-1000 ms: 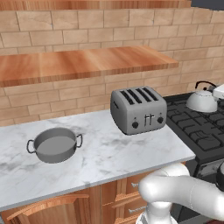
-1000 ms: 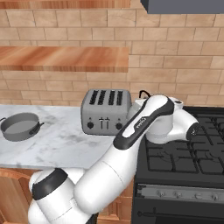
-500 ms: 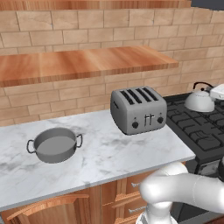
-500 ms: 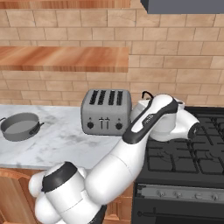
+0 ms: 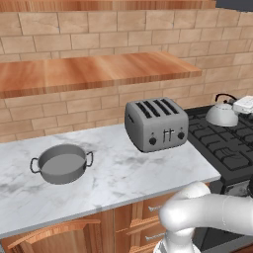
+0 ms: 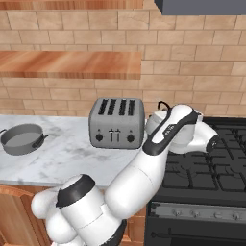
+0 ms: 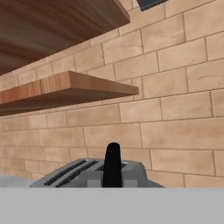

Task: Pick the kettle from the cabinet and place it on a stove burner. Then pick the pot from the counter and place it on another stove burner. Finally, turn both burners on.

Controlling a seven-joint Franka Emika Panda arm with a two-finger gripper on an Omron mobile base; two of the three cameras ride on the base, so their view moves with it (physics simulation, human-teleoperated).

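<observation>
A boxy grey four-slot toaster (image 5: 156, 124) stands upright before me, slots facing up, with two small dark knobs and two levers on its front face. Behind it rises a tan brick wall (image 5: 99, 29). Below sit brown wooden doors (image 5: 74, 237) and drawers. In my right base view, the corner of a dark range hood (image 6: 202, 6) hangs at the top.

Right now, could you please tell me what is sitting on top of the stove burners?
The kettle sits on the stove burners at the back left, near the toaster. In the right base view the arm covers most of it.
</observation>
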